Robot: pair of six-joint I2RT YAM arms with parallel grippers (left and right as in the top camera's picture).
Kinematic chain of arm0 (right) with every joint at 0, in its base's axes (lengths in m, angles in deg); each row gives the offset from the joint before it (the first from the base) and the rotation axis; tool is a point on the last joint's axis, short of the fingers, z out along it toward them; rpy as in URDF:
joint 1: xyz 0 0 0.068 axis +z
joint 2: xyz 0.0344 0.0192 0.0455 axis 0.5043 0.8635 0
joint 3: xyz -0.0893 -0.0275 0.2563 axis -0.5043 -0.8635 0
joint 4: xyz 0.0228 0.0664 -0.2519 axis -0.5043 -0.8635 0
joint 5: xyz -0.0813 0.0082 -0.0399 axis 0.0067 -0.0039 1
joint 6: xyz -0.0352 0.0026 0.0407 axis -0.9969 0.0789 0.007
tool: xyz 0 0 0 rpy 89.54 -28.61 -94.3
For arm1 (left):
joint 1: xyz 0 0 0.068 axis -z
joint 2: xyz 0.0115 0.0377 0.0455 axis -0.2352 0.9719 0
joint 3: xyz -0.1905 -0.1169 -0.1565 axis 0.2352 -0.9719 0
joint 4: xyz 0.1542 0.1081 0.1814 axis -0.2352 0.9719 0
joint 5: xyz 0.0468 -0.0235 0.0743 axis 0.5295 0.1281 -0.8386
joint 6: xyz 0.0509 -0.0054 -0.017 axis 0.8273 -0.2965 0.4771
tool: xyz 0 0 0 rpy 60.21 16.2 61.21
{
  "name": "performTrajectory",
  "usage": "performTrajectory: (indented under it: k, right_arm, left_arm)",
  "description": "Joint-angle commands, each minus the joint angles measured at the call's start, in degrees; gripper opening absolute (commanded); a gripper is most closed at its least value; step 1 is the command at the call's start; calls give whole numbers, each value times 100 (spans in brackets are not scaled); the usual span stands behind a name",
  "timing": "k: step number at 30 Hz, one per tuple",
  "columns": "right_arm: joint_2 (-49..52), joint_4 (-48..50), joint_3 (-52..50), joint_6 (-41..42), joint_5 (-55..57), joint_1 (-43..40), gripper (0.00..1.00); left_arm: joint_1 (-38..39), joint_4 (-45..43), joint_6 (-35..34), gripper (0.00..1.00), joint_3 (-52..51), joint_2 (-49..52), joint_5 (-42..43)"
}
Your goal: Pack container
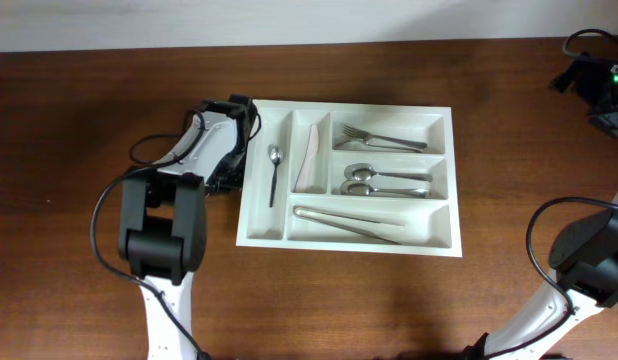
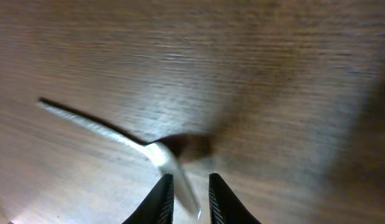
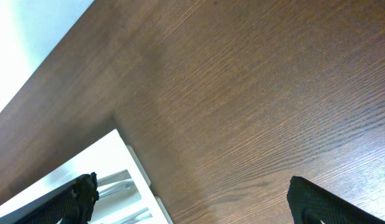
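Note:
The container (image 1: 444, 245) is a white tray with several compartments, lying mid-table. It holds a small spoon (image 1: 274, 160), a pale knife (image 1: 309, 160), forks (image 1: 381, 138), spoons (image 1: 374, 181) and tongs (image 1: 349, 223). My left gripper (image 1: 230, 150) hangs over the bare wood just left of the tray. In the blurred left wrist view that gripper (image 2: 189, 186) is partly open around the broad end of a silver utensil (image 2: 171, 163), whose thin handle runs up and left. My right gripper (image 3: 195, 202) stands wide open over the wood well to the right of the container (image 3: 121, 149), with nothing between its fingers.
Black cables and my right gripper are at the table's far right corner. The right arm's base (image 1: 589, 255) is at the lower right and the left arm's base (image 1: 164, 235) at the lower left. A pale wall edge (image 3: 30, 31) shows beyond the table.

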Motion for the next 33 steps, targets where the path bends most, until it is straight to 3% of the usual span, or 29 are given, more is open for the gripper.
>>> performTrajectory:
  k: [1,10,19,27,33]
  right_arm:
    - [-13,0,-20,48,-26,-26,99]
    - [-13,0,-20,50,-26,-26,99]
    - [-13,0,-20,48,-26,-26,99]
    - [-13,0,-20,48,-26,-26,99]
    - [-13,0,-20,48,-26,-26,99]
  left_arm:
    - [26,-4,90,21,72,133,-48]
    - [22,0,92,20,72,133,-101]
    - [22,188,79,2,74,133,-675]
    - [22,968,-575,2,398,114,-1878]
    - [105,1202,-706,2,1228,-114,-2020]
